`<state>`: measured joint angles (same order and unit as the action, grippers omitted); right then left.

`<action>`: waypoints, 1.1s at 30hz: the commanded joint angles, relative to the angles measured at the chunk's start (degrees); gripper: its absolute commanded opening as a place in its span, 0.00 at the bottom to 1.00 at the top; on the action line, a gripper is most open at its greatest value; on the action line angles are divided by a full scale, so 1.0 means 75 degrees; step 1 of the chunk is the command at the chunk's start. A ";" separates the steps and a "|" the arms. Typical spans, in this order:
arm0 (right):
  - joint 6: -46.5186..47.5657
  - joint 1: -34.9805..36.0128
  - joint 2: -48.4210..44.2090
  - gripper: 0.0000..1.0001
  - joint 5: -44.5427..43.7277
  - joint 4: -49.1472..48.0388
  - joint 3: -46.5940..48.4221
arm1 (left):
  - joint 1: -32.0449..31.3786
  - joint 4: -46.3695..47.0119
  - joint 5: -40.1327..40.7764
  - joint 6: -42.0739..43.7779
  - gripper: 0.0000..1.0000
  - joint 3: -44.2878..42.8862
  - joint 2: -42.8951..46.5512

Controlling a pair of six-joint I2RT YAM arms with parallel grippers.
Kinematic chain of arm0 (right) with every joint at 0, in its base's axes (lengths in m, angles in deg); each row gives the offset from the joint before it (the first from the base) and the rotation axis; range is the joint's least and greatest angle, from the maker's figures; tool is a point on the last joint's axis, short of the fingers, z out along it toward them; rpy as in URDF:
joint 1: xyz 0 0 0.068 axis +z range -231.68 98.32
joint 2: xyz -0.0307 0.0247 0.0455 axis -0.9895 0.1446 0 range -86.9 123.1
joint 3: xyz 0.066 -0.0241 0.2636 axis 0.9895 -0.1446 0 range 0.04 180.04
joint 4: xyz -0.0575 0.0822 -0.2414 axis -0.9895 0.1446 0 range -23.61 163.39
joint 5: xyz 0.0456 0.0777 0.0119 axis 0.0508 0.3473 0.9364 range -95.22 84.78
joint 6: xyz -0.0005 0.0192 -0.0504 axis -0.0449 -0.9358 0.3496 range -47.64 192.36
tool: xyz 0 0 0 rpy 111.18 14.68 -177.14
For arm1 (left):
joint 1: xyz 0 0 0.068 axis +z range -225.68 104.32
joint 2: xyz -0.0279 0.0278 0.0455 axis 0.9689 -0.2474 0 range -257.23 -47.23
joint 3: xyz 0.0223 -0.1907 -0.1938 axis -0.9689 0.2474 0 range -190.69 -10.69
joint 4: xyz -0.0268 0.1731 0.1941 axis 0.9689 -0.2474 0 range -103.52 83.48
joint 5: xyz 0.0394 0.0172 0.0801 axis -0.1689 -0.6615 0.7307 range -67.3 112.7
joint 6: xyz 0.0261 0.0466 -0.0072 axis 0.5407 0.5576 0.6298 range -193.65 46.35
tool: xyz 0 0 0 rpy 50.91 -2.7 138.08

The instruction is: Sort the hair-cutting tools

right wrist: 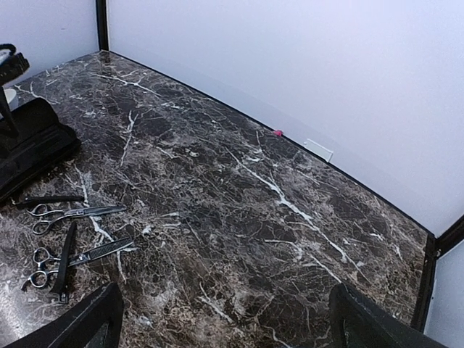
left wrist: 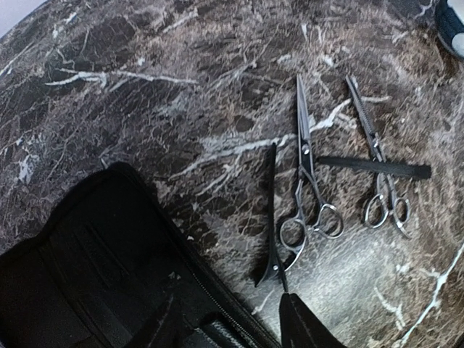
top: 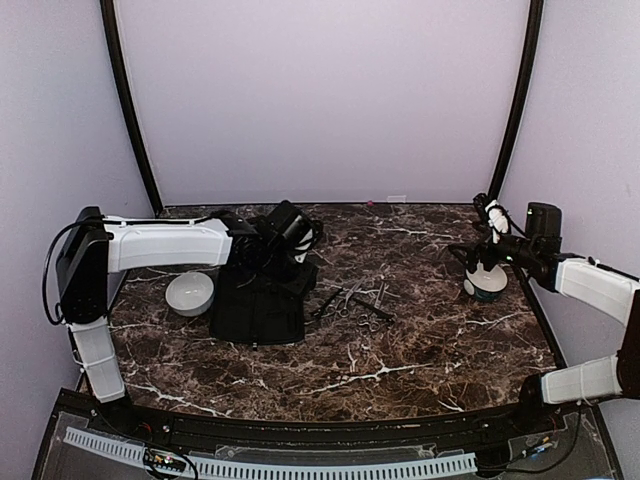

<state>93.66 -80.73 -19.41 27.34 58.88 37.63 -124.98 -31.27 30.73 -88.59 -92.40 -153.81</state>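
The hair-cutting tools lie loose on the marble right of the black case (top: 256,305). In the left wrist view I see silver scissors (left wrist: 308,190), thinning scissors (left wrist: 378,174), a slim black clip (left wrist: 270,217) and a flat dark comb piece (left wrist: 373,168) across the thinning scissors. They also show in the top view (top: 355,300) and the right wrist view (right wrist: 69,239). My left gripper (left wrist: 228,330) hovers open and empty over the case's edge, just short of the clip. My right gripper (right wrist: 225,326) is wide open and empty, far right of the tools.
A white bowl (top: 190,293) sits left of the case. A dark teal bowl with a white inside (top: 487,283) stands at the right, under my right arm. Lilac walls close the table's back and sides. A small white tag (right wrist: 319,150) lies at the back edge.
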 commanded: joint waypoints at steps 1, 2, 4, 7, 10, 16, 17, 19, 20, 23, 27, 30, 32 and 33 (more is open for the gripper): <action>0.0202 -0.0061 -0.0144 0.99 0.0488 -0.0234 -0.0022 | 0.0010 -0.0659 0.0083 -0.0582 0.43 -0.0276 -0.0183; 0.0226 -0.0060 -0.0141 0.99 0.0512 -0.0196 -0.0006 | 0.0010 -0.0679 0.0028 -0.0615 0.41 -0.0262 -0.0235; 0.0290 -0.0058 -0.0131 0.99 0.0566 -0.0149 0.0022 | 0.0010 -0.0679 -0.0053 -0.0678 0.40 -0.0250 -0.0341; 0.0312 -0.0066 -0.0130 0.99 0.0615 -0.0129 0.0029 | 0.0011 -0.0827 0.0147 -0.0748 0.39 -0.0340 -0.0570; 0.0341 -0.0064 -0.0114 0.99 0.0653 -0.0108 0.0028 | 0.0011 -0.0826 0.0196 -0.0776 0.37 -0.0401 -0.0749; 0.0401 -0.0068 -0.0037 0.99 0.0659 -0.0004 0.0095 | 0.0011 -0.0969 0.0701 -0.0905 0.36 -0.0602 -0.1173; 0.0433 -0.0064 -0.0033 0.99 0.0663 0.0030 0.0110 | 0.0011 -0.1030 0.0779 -0.0913 0.36 -0.0669 -0.1245; 0.0484 -0.0068 -0.0033 0.99 0.0671 0.0064 0.0122 | 0.0017 -0.1063 0.0841 -0.0908 0.34 -0.0764 -0.1348; 0.0501 -0.0065 -0.0033 0.99 0.0667 0.0083 0.0120 | 0.0013 -0.1062 0.0839 -0.0897 0.32 -0.0802 -0.1393; 0.0531 -0.0061 -0.0044 0.99 0.0684 0.0098 0.0116 | 0.0022 -0.1049 0.0785 -0.0891 0.28 -0.0895 -0.1515; 0.0532 -0.0056 -0.0008 0.99 0.0719 0.0105 0.0113 | 0.0022 -0.1089 0.0750 -0.0934 0.19 -0.0953 -0.1595; 0.0568 -0.0068 0.0085 0.99 0.0795 0.0245 0.0197 | 0.0022 -0.1126 0.0745 -0.0949 0.18 -0.0953 -0.1607; 0.0591 -0.0062 0.0142 0.99 0.0833 0.0334 0.0260 | 0.0022 -0.1172 0.0752 -0.0961 0.18 -0.0958 -0.1620; 0.0602 -0.0057 0.0153 0.99 0.0841 0.0352 0.0271 | 0.0022 -0.1204 0.0746 -0.0976 0.18 -0.0962 -0.1629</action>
<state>97.42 -80.73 -19.07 32.10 60.54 37.69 -124.91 -37.89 35.74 -95.15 -98.08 -165.72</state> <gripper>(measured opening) 0.992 0.179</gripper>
